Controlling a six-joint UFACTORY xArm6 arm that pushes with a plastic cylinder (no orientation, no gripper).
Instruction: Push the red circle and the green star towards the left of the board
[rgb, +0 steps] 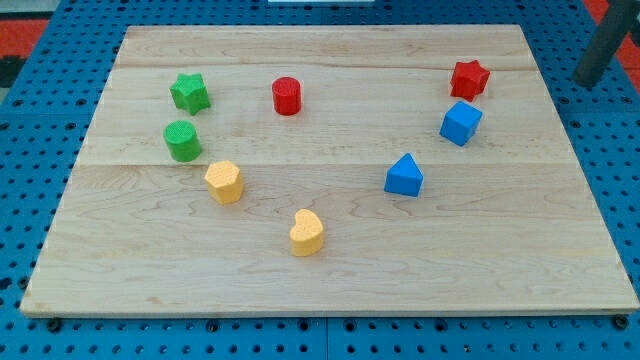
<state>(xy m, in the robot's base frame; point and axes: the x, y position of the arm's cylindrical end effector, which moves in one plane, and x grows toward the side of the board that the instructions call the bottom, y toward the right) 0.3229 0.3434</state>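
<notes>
Nearest the table's (330, 290) bottom edge, a little left of its middle, sits a yellow heart (307, 232). Further up and to the left lies a second yellow block (224, 182), its shape hard to make out, and on the right half, at about the same depth, a blue triangle (404, 175). Just above the second yellow block stands a green cylinder (183, 141). Behind that, near the table's left edge and toward its top left corner, is the green star (190, 92). The red circle (287, 96) stands to the star's right, well apart from it. A blue cube (461, 122) and a red star (469, 78) sit close together near the top right corner. The arm carries no hand, only a dark rod (603, 45) off that corner; its tip can be seen.
</notes>
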